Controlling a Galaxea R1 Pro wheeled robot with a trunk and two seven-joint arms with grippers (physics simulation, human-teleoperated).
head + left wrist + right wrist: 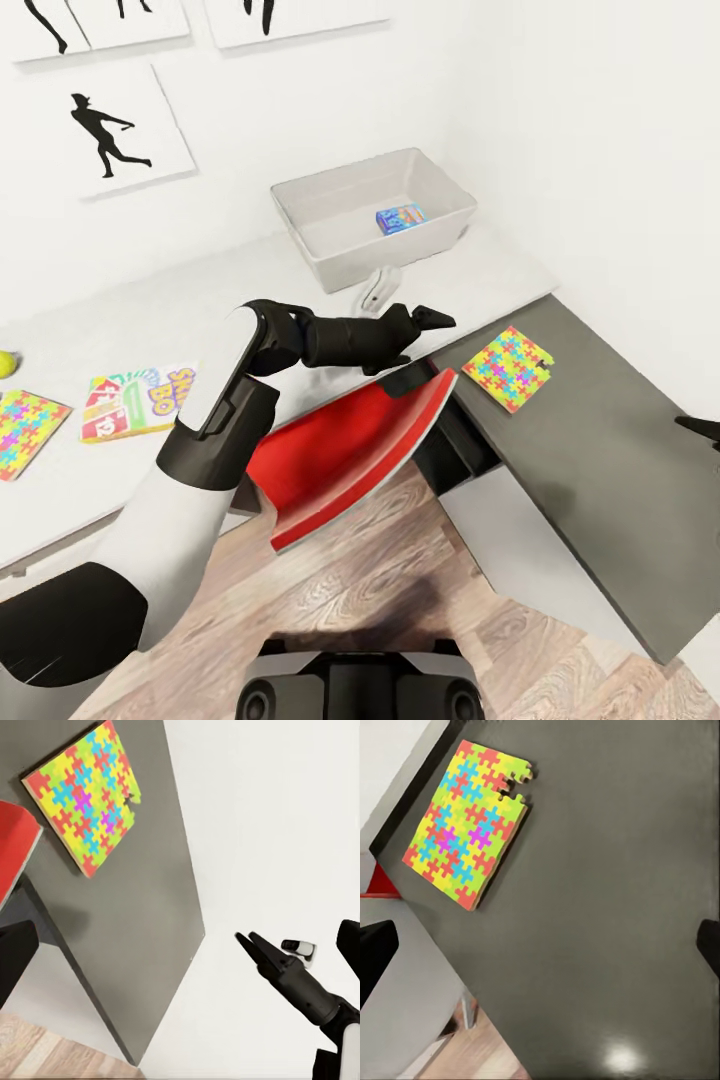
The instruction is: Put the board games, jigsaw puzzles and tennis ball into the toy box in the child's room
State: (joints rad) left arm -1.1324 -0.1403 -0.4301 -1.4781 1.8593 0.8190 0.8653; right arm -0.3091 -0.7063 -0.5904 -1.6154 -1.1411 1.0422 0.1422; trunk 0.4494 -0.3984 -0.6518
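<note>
A: In the head view, what's going on?
B: The left pincer point(425, 322) is hanging spread and empty over the desk point(150, 320) edge. The blue game point(400, 218) is lying in the toy box point(340, 260); SKIP BO point(140, 400), the ball point(6, 363) and one puzzle point(25, 432) are waiting at the left.

A: And the wrist views?
B: Both are looking at the other puzzle point(469, 821), lying on the dark cabinet point(607, 930). I cannot tell the right pincer's state. That puzzle is likely next: reaching down and pinching its edge.
</note>
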